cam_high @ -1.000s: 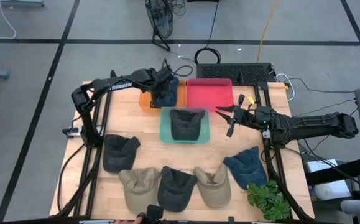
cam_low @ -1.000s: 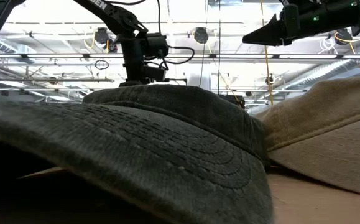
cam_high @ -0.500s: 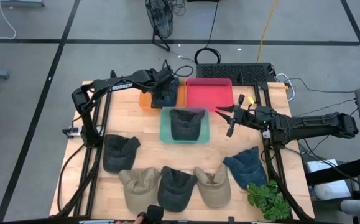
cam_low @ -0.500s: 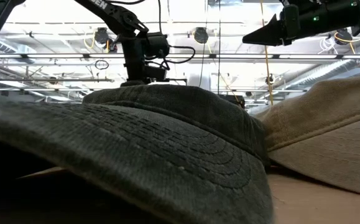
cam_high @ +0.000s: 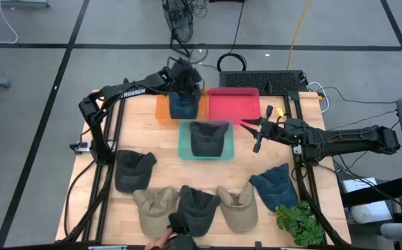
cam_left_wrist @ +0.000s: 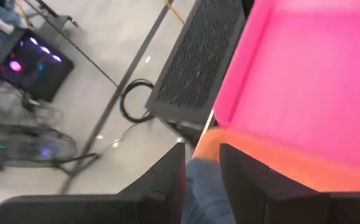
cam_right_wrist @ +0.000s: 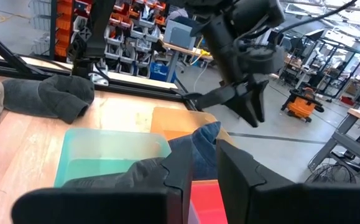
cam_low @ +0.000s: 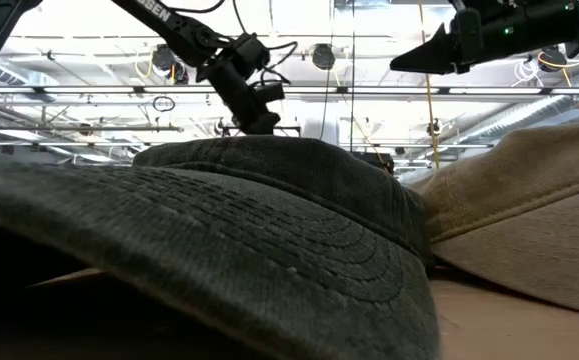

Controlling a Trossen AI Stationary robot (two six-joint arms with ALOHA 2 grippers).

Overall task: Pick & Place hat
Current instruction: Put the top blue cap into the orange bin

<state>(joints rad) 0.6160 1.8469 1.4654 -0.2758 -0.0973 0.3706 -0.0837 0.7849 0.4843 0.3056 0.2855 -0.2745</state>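
Under the left hand point(cam_high: 182, 83), a blue hat point(cam_high: 182, 104) half hidden.

A: Where's the blue hat point(cam_high: 183, 104)?
B: In the orange bin point(cam_high: 163, 111) at the desk's far edge, crumpled denim.
A: And the others?
B: A dark grey hat point(cam_high: 205, 137) lies in the teal bin point(cam_high: 185, 142); five more hats lie loose along the near edge.
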